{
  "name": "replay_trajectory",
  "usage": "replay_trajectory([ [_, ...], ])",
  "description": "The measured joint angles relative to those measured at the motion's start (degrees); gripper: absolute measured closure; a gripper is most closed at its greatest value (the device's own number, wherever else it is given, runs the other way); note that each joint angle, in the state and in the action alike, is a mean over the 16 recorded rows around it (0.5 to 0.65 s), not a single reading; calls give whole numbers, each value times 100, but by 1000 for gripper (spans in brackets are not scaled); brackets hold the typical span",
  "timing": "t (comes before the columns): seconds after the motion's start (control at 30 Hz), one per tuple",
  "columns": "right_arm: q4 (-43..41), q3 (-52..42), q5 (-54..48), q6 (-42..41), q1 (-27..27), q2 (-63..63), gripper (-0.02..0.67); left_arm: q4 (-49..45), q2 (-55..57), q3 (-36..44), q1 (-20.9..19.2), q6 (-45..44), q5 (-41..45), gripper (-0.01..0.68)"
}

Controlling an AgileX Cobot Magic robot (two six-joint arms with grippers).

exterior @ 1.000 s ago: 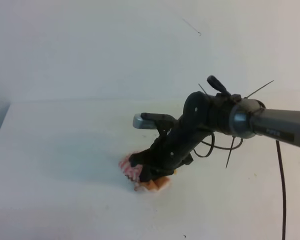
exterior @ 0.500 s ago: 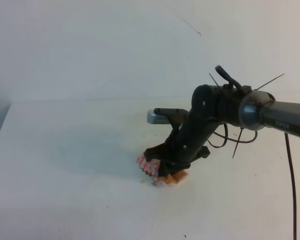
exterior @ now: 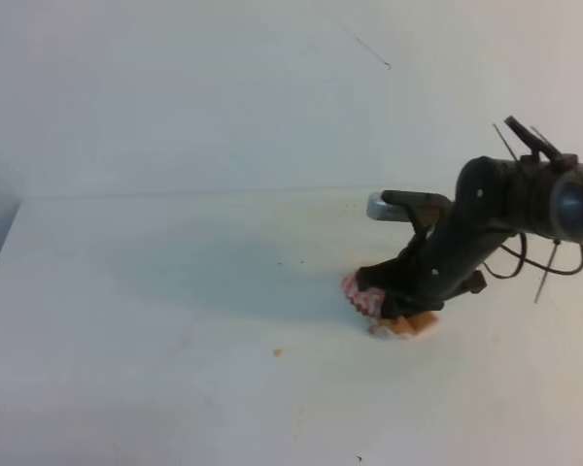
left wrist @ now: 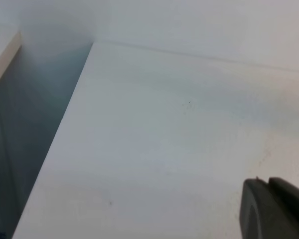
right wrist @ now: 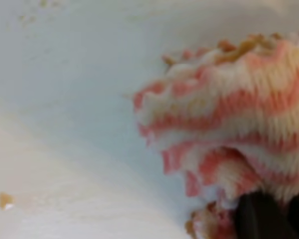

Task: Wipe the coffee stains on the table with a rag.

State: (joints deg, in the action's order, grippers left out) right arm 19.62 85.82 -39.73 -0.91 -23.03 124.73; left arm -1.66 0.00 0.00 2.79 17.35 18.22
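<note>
Table (exterior: 155,291): big plain white top, fills most of the high view, pale wall behind. In the left wrist view its left edge drops off to a grey-blue gap.

Right arm (exterior: 525,199): dark, comes in from the right edge of the high view, bent down twd the table, w/ loose cables and zip-tie ends sticking out near the wrist. Silver-grey wrist cam (exterior: 381,205) juts out to the left above the claw.

Right claw (exterior: 394,291): down at the table surface, clenched on the rag, jaws nearly together w/ cloth bunched between them. In the right wrist view only a dark fingertip (right wrist: 261,219) shows at the bottom right, cloth packed against it.

Rag (exterior: 369,301): pink-red & white wavy stripes, crumpled, pressed on the table right of centre, under the claw; tan-orange patch pokes out on its right side. Close up, stripes (right wrist: 229,114) look yellow-brown tinted, w/ brownish bits along the top edge.

Left claw (left wrist: 276,209): only a dark corner in the left wrist view, bottom right, above bare table; can't tell if released or clenched. Not seen in the high view.

Coffee stain: just a tiny orange-brown spot (exterior: 278,351) left of the rag, apart from it; same kind of spot at lower left of the right wrist view (right wrist: 5,200).
</note>
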Motion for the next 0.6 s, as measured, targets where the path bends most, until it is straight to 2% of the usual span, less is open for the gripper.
replay_trajectory([
  [0.33, -178, -1625, 1222, -125, 707, -1248, 611, 0, 0, 0, 0, 0, 0, 674],
  [0.5, -212, -2027, 1406, -213, 955, -1642, 608, 0, 0, 0, 0, 0, 0, 674],
  [0.6, -218, -2124, 1423, -251, 1037, -1767, 583, 0, 0, 0, 0, 0, 0, 674],
])
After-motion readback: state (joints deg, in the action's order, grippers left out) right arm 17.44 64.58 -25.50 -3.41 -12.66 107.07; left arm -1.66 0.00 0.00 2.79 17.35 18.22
